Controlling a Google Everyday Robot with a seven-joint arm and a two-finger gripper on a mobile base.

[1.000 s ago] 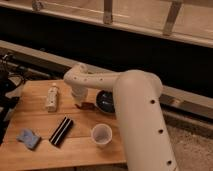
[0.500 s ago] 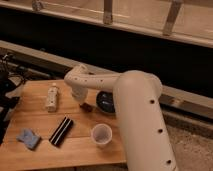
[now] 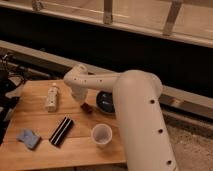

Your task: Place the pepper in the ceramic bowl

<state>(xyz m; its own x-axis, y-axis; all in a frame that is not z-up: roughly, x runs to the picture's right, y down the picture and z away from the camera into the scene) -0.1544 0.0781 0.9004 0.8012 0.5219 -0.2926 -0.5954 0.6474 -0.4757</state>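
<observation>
The pepper (image 3: 89,107) is a small dark red-brown shape right under my gripper (image 3: 84,101), just left of the ceramic bowl (image 3: 104,101). The bowl is dark and round, at the right side of the wooden table (image 3: 45,152), and my white arm (image 3: 135,115) hides its right part. The gripper hangs from the arm's wrist above the middle of the table. I cannot tell whether the pepper is in the gripper or lying on the table.
A small white cup (image 3: 101,134) stands in front of the bowl. A black rectangular bar (image 3: 61,131) lies left of the cup. A white bottle (image 3: 51,97) lies at the back left. A blue cloth (image 3: 28,137) lies at the front left. A dark ledge runs behind the table.
</observation>
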